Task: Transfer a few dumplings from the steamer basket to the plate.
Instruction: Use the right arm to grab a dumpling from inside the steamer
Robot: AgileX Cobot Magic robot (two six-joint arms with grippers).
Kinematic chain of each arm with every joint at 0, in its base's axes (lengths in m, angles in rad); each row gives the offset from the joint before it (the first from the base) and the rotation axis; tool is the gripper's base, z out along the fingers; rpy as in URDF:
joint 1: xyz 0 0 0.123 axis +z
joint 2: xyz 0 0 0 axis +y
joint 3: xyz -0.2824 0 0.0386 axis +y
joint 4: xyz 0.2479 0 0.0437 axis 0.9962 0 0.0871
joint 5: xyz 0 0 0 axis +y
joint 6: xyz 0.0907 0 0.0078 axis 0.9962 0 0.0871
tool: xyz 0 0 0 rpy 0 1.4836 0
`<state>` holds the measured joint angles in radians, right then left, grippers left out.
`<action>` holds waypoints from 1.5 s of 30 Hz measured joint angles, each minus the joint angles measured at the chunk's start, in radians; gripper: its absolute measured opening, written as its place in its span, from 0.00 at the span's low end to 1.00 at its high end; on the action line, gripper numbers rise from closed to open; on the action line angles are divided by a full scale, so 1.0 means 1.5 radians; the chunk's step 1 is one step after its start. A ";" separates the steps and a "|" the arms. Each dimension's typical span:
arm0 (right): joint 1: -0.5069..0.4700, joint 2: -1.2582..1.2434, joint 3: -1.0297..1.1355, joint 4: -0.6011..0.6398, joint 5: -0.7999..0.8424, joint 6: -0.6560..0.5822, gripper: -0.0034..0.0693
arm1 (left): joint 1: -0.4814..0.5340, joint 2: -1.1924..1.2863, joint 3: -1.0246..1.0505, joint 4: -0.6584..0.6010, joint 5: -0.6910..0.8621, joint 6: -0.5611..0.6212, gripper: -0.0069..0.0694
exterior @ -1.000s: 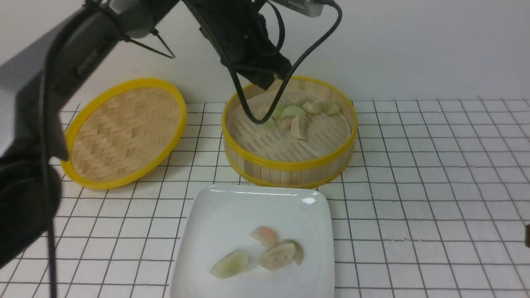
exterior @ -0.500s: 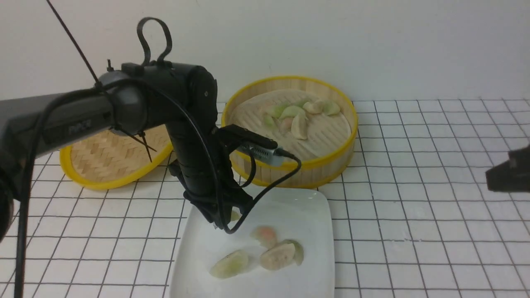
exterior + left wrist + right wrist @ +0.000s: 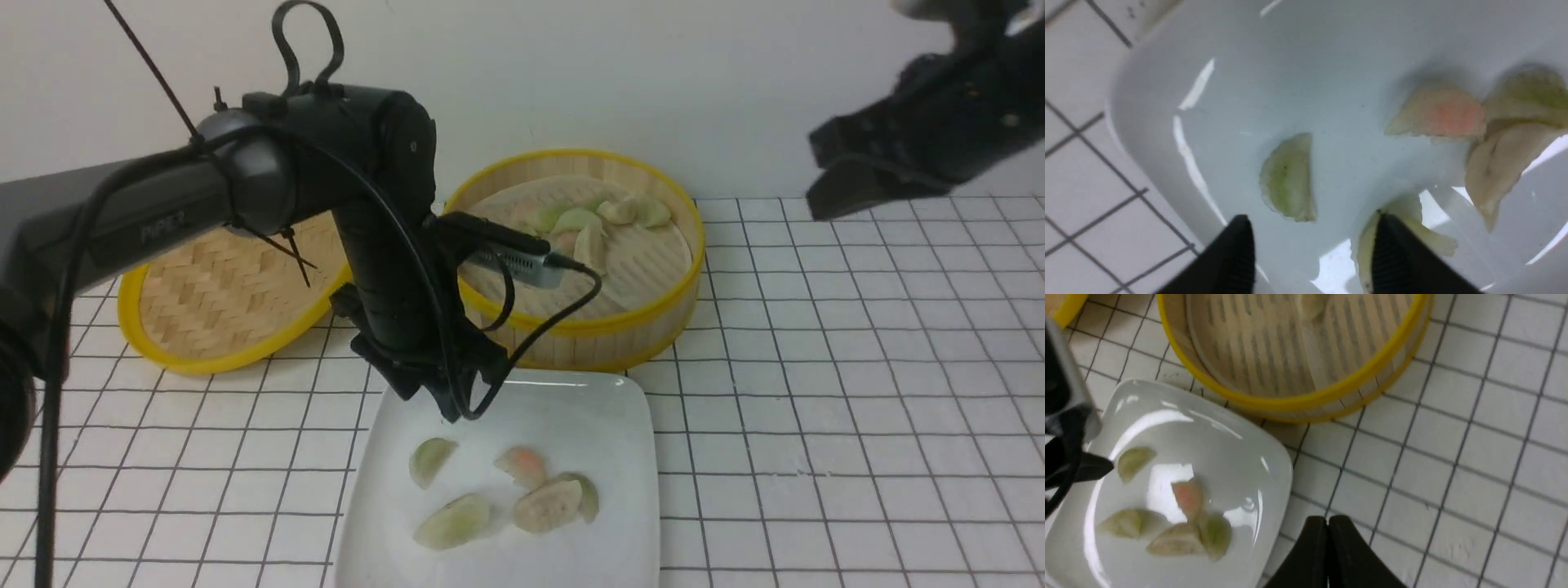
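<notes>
Tabletop [image 3: 816, 408]: tiled, carrying basket and plate.
Basket [image 3: 571, 333]: just behind the plate, a cluster of dumplings [image 3: 589, 245] inside.
Plate [image 3: 571, 408]: five dumplings on it.
Left jaws: apart, empty, just above the plate's far-left part.
Right jaws: together, empty, high and well right of the plate.
Green dumpling [image 3: 433, 460]: free on the plate, below the left jaws.
Step, as judged: release looks done; lift straight up off the plate with jaws wide, so nothing drags the dumpling.

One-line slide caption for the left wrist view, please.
Open left gripper over the plate; a green dumpling lies loose beneath it, four other dumplings alongside.
</notes>
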<state>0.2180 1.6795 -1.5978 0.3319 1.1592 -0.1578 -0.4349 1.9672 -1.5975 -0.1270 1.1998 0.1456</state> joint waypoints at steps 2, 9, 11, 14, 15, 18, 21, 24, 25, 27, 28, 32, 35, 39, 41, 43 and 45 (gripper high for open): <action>0.024 0.074 -0.067 -0.018 -0.005 0.012 0.06 | 0.000 -0.041 0.004 0.004 0.003 -0.013 0.20; 0.083 0.305 -0.274 -0.079 -0.008 0.018 0.25 | 0.000 -0.227 0.067 0.005 0.016 -0.041 0.08; 0.093 0.348 -0.323 -0.089 -0.011 0.018 0.31 | 0.000 -0.260 0.086 0.005 0.018 -0.043 0.08; 0.102 0.429 -0.410 -0.101 -0.013 0.018 0.47 | 0.000 -0.334 0.126 0.006 0.021 -0.043 0.08; 0.103 0.464 -0.445 -0.102 -0.013 0.018 0.55 | 0.000 -0.365 0.142 0.008 0.022 -0.043 0.08; 0.103 0.506 -0.492 -0.100 -0.011 0.018 0.64 | 0.000 -0.403 0.165 0.015 0.025 -0.045 0.08; 0.103 0.538 -0.521 -0.090 -0.013 0.018 0.69 | 0.000 -0.434 0.181 0.025 0.028 -0.048 0.08; 0.103 0.567 -0.535 -0.074 -0.026 0.018 0.71 | 0.000 -0.463 0.197 0.043 0.031 -0.050 0.08; 0.103 0.577 -0.538 -0.071 -0.033 0.018 0.71 | 0.000 -0.472 0.206 0.051 0.033 -0.050 0.08; 0.103 0.589 -0.538 -0.068 -0.039 0.018 0.70 | 0.000 -0.479 0.210 0.057 0.033 -0.055 0.08; 0.103 0.596 -0.539 -0.071 -0.045 0.018 0.67 | 0.000 -0.483 0.214 0.061 0.033 -0.056 0.08; 0.103 0.599 -0.545 -0.063 -0.044 0.014 0.38 | 0.000 -0.487 0.219 0.069 0.033 -0.060 0.08; 0.103 0.596 -0.560 -0.066 -0.004 0.013 0.30 | 0.000 -0.487 0.219 0.072 0.033 -0.060 0.08; 0.103 0.574 -0.587 -0.071 0.054 0.022 0.31 | 0.000 -0.487 0.219 0.073 0.033 -0.060 0.08; 0.103 0.542 -0.577 -0.074 0.057 0.038 0.31 | 0.000 -0.487 0.219 0.073 0.033 -0.060 0.08; 0.103 0.492 -0.538 -0.074 0.056 0.046 0.31 | 0.000 -0.487 0.219 0.073 0.033 -0.060 0.08; 0.104 0.442 -0.482 -0.067 0.055 0.050 0.31 | 0.000 -0.487 0.219 0.074 0.033 -0.060 0.08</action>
<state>0.3738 2.3424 -2.3215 0.2306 1.2419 -0.0834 -0.4349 1.2373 -1.2696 -0.0158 1.2499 0.0557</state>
